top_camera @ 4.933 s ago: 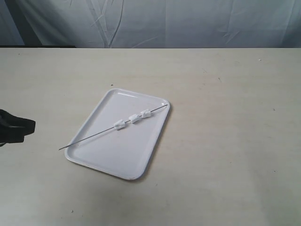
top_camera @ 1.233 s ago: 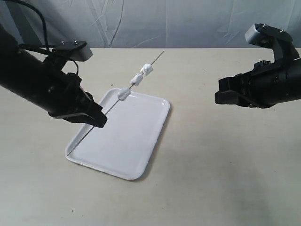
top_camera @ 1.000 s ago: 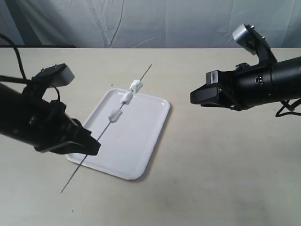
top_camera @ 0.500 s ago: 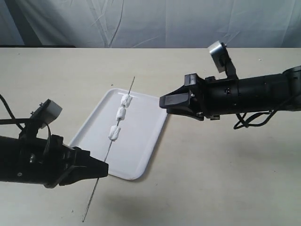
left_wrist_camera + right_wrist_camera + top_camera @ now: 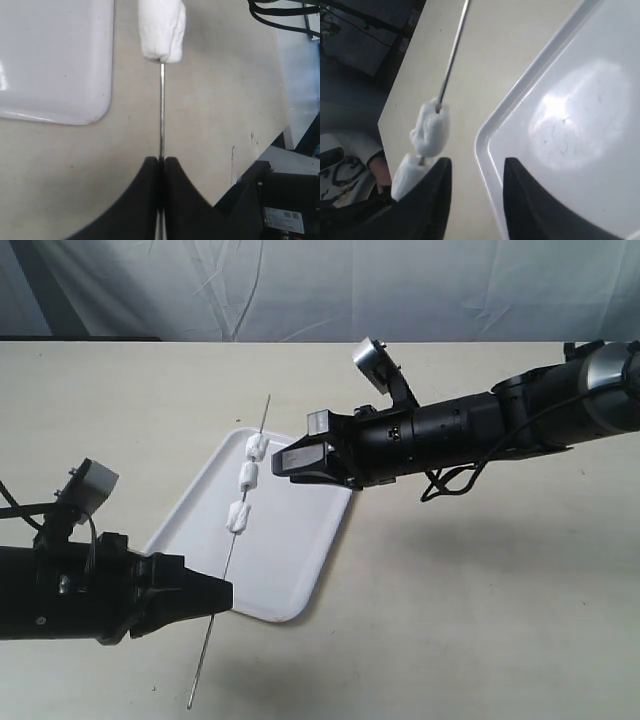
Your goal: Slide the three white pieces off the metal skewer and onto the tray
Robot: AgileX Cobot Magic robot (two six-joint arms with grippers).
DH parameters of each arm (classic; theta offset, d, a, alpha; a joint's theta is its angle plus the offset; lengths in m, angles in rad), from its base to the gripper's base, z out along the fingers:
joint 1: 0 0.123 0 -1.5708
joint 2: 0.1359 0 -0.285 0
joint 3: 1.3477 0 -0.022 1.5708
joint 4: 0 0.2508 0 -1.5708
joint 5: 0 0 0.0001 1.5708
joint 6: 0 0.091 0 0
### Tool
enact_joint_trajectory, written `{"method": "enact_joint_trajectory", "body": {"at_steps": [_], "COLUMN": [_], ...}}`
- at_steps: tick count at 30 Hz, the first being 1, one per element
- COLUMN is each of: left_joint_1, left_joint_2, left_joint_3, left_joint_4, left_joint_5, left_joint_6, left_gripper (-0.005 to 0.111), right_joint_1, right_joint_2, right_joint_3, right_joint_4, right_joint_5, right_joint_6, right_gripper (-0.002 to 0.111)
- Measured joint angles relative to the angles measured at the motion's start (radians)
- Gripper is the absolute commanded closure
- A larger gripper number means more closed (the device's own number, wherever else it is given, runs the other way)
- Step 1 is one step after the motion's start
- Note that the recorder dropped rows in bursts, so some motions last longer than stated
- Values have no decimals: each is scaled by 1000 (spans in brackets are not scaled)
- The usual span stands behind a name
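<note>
Both arms have come in closer. The right gripper point(image 5: 285, 462) has slid across to the white pieces point(image 5: 248, 478), and the left gripper point(image 5: 225, 592) now sits lower, near the bottom left of the outside view.

The left gripper is clamped tight on the skewer point(image 5: 231, 545). The skewer is up in the air and slanted, from the bottom middle of the frame to the upper middle. Its low end pokes out past the gripper. The three pieces sit in a row on its upper half, over the upper left part of the tray point(image 5: 285, 555). The right gripper has its jaws apart and holds nothing — it is just beside the top piece.

The skewer looks thin, stiff, smooth and very light, so it could wobble or twist in the grip. The pieces look soft and light. They will likely slide easily on the metal — but may squash or tear. I would pinch each one softly on its sides and pull it toward the free top end.
</note>
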Motion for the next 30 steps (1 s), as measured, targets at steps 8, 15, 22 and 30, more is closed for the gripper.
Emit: {"method": "enact_joint_trajectory", "body": {"at_steps": [8, 15, 22, 30], "left_joint_1": [0, 0, 0, 0], "left_joint_2": [0, 0, 0, 0], "left_joint_3": [0, 0, 0, 0], "left_joint_4": [0, 0, 19, 29], "left_joint_5": [15, 28, 75, 77], "left_joint_6": [-23, -42, -61, -72], "left_gripper": [107, 107, 107, 107], "right_joint_1": [0, 0, 0, 8], "right_joint_2": [13, 13, 13, 13], "right_joint_3": [-37, -40, -40, -40], "right_joint_4": [3, 3, 3, 3], "right_joint_5": [43, 43, 52, 54], "right_joint_6": [35, 44, 45, 46], "right_gripper": [62, 62, 62, 78]}}
